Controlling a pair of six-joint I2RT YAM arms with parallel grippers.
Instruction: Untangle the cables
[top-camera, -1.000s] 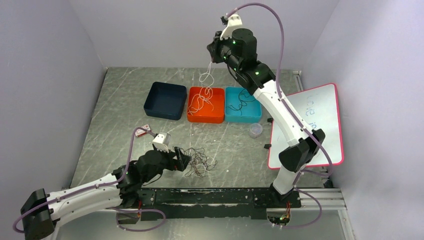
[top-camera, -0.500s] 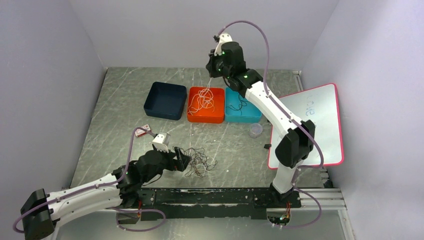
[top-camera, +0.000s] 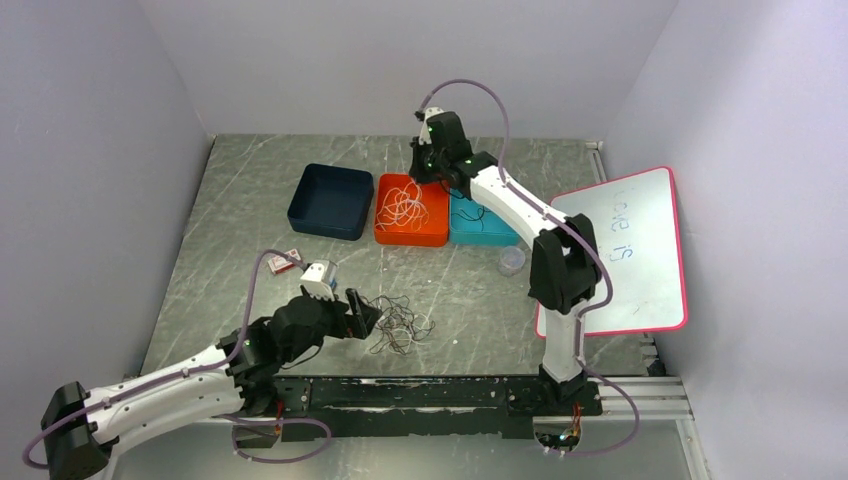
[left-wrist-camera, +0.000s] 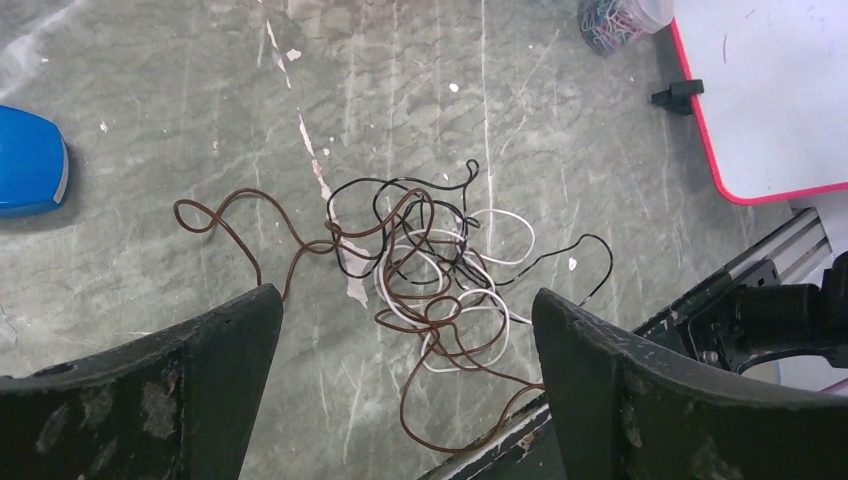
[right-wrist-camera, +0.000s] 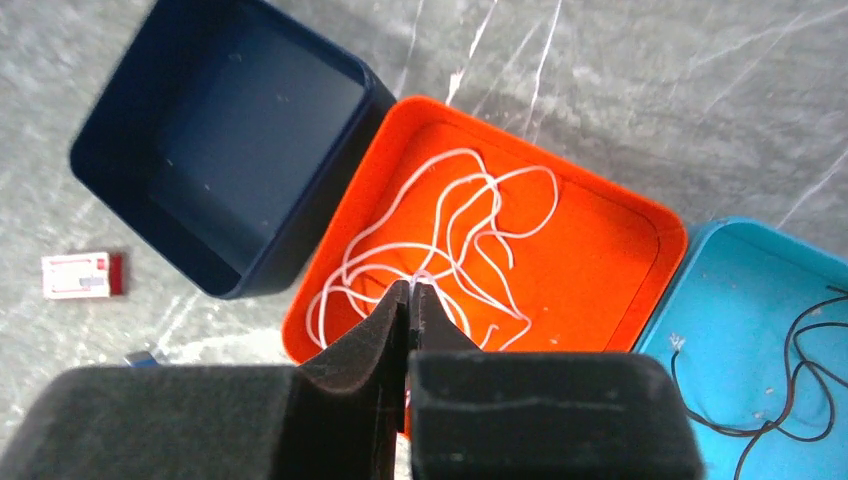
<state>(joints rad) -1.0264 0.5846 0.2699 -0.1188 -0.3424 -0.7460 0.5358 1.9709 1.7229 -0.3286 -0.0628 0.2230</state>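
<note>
A tangle of brown, black and white cables (left-wrist-camera: 430, 270) lies on the table near the front edge, also visible from above (top-camera: 400, 325). My left gripper (left-wrist-camera: 405, 295) hovers over it, open wide, with nothing between its fingers; from above it sits just left of the tangle (top-camera: 362, 315). My right gripper (right-wrist-camera: 411, 285) is low over the orange bin (right-wrist-camera: 640, 215), shut on a white cable (right-wrist-camera: 450, 225) whose loops lie coiled in that bin (top-camera: 403, 205). A thin black cable (right-wrist-camera: 800, 370) lies in the teal bin (right-wrist-camera: 760, 290).
A navy bin (top-camera: 330, 200) stands left of the orange bin (top-camera: 411, 238). A pink-edged whiteboard (top-camera: 625, 250) lies at the right, with a small cup of clips (top-camera: 511, 261) beside it. A small red-and-white box (top-camera: 290, 257) lies near the left arm.
The right arm has come down from high above the bins, lowering the hanging white cable until it coils in the orange bin. The left gripper has stayed put and spread slightly wider.
</note>
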